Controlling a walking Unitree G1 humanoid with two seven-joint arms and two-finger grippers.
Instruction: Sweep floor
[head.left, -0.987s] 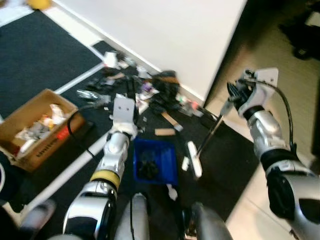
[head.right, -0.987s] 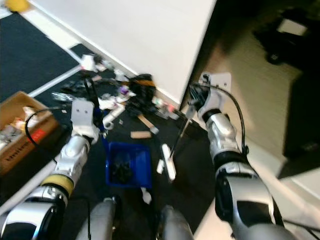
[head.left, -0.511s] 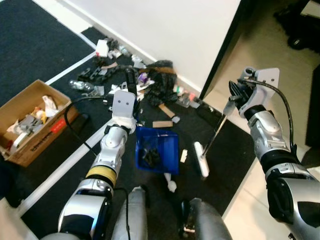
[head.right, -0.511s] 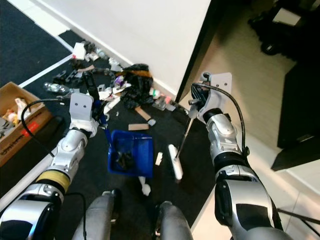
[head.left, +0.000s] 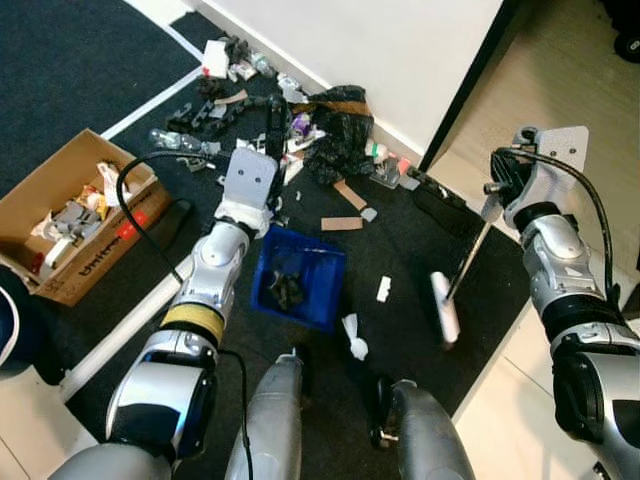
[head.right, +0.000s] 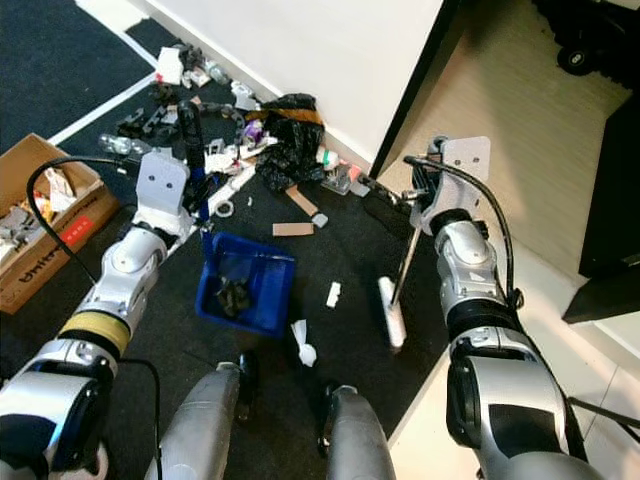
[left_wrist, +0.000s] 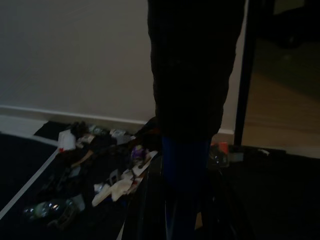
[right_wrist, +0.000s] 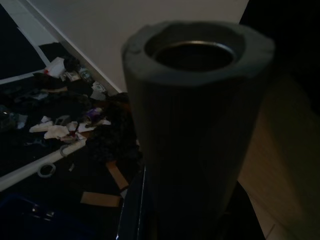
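At centre of left eye view: blue dustpan (head.left: 298, 287) on dark mat, handle clamped in left gripper (head.left: 275, 118); at right, right gripper (head.left: 497, 180) closed round broom (head.left: 462, 270), head on mat at lower right. Across upper centre of right eye view: litter pile (head.right: 262, 150) along white wall. Up close in wrist views: blue handle and grey broom shaft top (right_wrist: 196, 115), fingers wrapped tight.

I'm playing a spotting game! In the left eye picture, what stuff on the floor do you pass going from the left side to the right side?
Cardboard box → blue dustpan → small white scrap → white broom head, its stick held up by the right gripper.
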